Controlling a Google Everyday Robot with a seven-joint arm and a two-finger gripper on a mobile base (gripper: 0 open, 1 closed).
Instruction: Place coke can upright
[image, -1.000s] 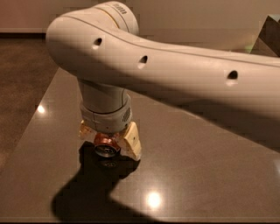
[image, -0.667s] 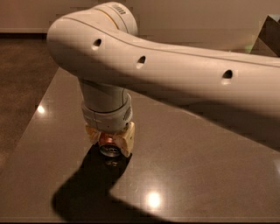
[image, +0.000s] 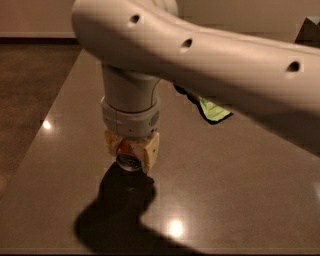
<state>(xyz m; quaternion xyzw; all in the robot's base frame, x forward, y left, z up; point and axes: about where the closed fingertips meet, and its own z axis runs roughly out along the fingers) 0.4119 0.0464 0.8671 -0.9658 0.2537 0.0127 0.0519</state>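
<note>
Fingers (image: 151, 149) of the gripper (image: 131, 159) were clamped on the coke can (image: 129, 161), one pale tan pad on each side of it. Only a little of the can showed: a sliver of red-orange body between the pads, and a round silver end turned downward and partly toward the camera. The rest sat hidden up inside the gripper, so no label could be made out and the tilt was hard to judge. Whether the silver end touched the table (image: 240, 190) or hung just above it could not be told, since a dark shadow (image: 120, 210) spread directly below the can and ran toward the near edge.

Behind the can and to its right, a green bag (image: 216, 111) lay on the table. The arm (image: 210, 55) covered most of it, leaving one crumpled corner with a dark rim in sight.

That thick, pale arm came in from the right, where its far end was cut off, and crossed above the can. It bent at a rounded joint right over the can, and the wrist (image: 131, 100) dropped straight down onto it, so the gripper pointed at the table.
</note>
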